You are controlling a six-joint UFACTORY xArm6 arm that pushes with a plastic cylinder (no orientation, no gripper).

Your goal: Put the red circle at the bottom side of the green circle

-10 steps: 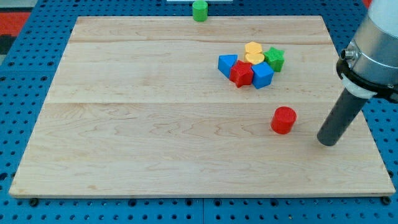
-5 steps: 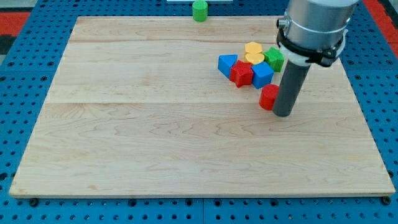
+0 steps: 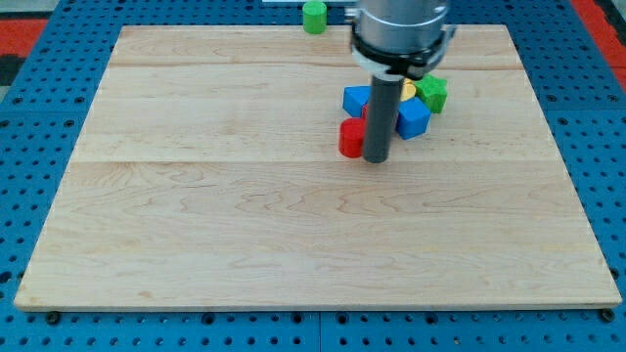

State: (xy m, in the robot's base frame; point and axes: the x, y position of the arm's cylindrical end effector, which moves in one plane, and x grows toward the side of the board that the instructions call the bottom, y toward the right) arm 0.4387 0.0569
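The red circle (image 3: 349, 138) lies on the wooden board (image 3: 245, 196), just left of my tip (image 3: 376, 157), which touches its right side. The green circle (image 3: 314, 17) stands at the view's top, on the board's far edge, well above the red circle. My dark rod rises up from the tip and covers part of the block cluster behind it.
A cluster sits right of and above the red circle: a blue block (image 3: 356, 99), a second blue block (image 3: 412, 117), a green block (image 3: 432, 93), a yellow block (image 3: 408, 91) and a red block mostly hidden by the rod. Blue pegboard surrounds the board.
My tip swept from the board's right side to the left and up, pushing the red circle left and up until it lies below the blue block.
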